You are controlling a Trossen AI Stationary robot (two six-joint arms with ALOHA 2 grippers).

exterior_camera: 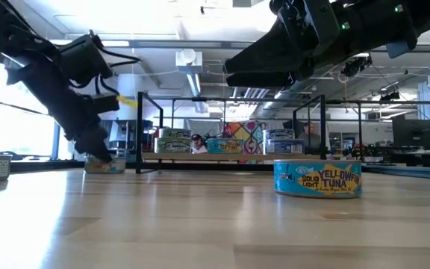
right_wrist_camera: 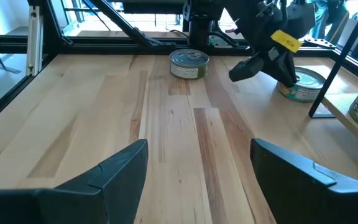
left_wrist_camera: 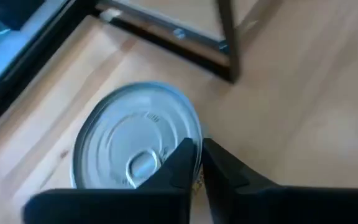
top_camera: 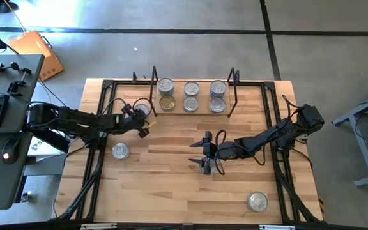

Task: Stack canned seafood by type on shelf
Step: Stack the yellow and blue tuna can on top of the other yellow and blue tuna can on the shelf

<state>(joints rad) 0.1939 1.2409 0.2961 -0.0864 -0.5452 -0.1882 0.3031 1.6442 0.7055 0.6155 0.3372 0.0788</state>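
The shelf stands at the table's far edge between two black wire uprights. It holds several silver- and gold-lidded cans in three short stacks or rows. One silver-lidded can stands on the table just left of the shelf. My left gripper is shut, with its tips at that can's rim. My right gripper hovers open over the middle of the table, with no can between its fingers. Three loose cans rest on their bases, one at the left, one under my right gripper and one near the front right. My left gripper comes slanting down from the table's left, and its shut fingertips stand at the lid's rim on the can's side away from the shelf's far rail. Whether they touch the can, I cannot tell. The can stands flat on the table.
The blue Yellowfin Tuna can stands near the table's middle, under my right gripper. A black frame rail runs along each side of the table. The shelf's left upright rises just beyond the can beside my left gripper. Bare wood lies between the two arms.
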